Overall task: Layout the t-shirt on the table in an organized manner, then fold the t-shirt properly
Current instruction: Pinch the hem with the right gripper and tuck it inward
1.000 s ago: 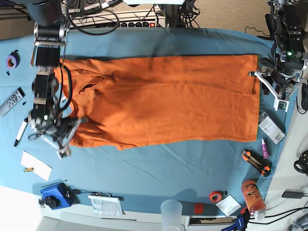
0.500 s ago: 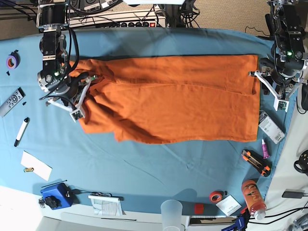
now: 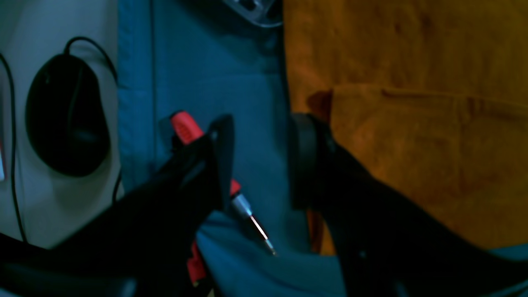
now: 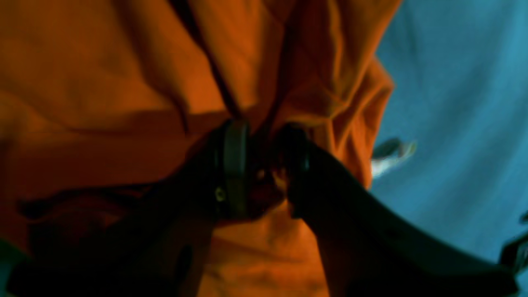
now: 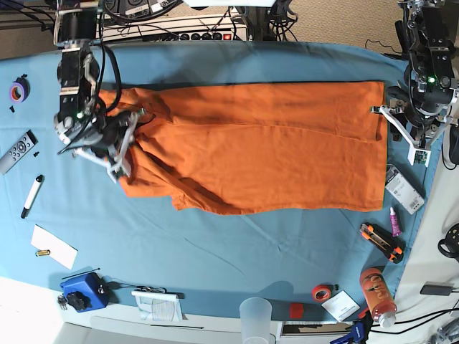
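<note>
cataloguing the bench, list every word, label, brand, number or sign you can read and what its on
No text can be read for certain in any view.
Orange bottle: markings too small to read.
Remote: button marks too small.
White card: print, if any, too small.
Purple tube: too small to read.
T-shirt: no lettering visible.

R end effector [image 4: 264,173] blurred in its wrist view; cloth btwn its fingers too dark to tell. L wrist view: mouse cable [image 3: 14,156] cut off @ L edge.
</note>
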`<control>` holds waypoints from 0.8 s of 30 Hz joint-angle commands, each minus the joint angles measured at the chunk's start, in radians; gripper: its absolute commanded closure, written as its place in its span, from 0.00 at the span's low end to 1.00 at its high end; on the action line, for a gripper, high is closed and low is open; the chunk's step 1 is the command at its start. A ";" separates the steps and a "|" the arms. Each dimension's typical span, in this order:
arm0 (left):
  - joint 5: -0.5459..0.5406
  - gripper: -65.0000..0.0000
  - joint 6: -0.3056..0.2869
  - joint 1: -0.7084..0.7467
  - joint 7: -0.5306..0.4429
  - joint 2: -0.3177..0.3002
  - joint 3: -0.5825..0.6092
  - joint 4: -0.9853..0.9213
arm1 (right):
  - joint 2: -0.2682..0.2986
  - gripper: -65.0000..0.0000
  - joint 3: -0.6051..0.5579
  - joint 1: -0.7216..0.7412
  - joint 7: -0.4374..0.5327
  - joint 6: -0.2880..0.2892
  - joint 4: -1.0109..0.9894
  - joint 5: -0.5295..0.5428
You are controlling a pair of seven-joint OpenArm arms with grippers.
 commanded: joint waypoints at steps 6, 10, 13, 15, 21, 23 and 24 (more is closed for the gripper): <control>0.005 0.65 0.003 -0.005 -0.018 -0.013 -0.005 0.017 | 0.015 0.77 0.067 0.083 0.132 0.003 0.148 0.066; 0.004 0.65 0.003 -0.005 -0.018 -0.013 -0.005 0.017 | 0.015 0.77 0.087 0.153 0.154 -0.038 0.139 0.026; 0.004 0.65 0.003 -0.005 -0.018 -0.013 -0.005 0.017 | 0.014 0.69 0.087 0.216 0.182 -0.066 0.027 -0.017; 0.004 0.65 0.003 -0.005 -0.018 -0.013 -0.005 0.017 | 0.014 0.64 0.087 0.261 0.211 -0.069 -0.077 -0.018; 0.004 0.65 0.003 -0.005 -0.018 -0.011 -0.005 0.017 | -0.012 0.64 0.087 0.384 0.216 -0.087 -0.381 -0.006; 0.004 0.65 0.003 -0.005 -0.018 -0.011 -0.005 0.017 | -0.028 0.64 0.087 0.420 0.209 -0.088 -0.486 0.022; 0.004 0.65 0.003 -0.005 -0.019 -0.011 -0.005 0.017 | -0.036 0.64 0.087 0.436 0.208 -0.087 -0.535 0.040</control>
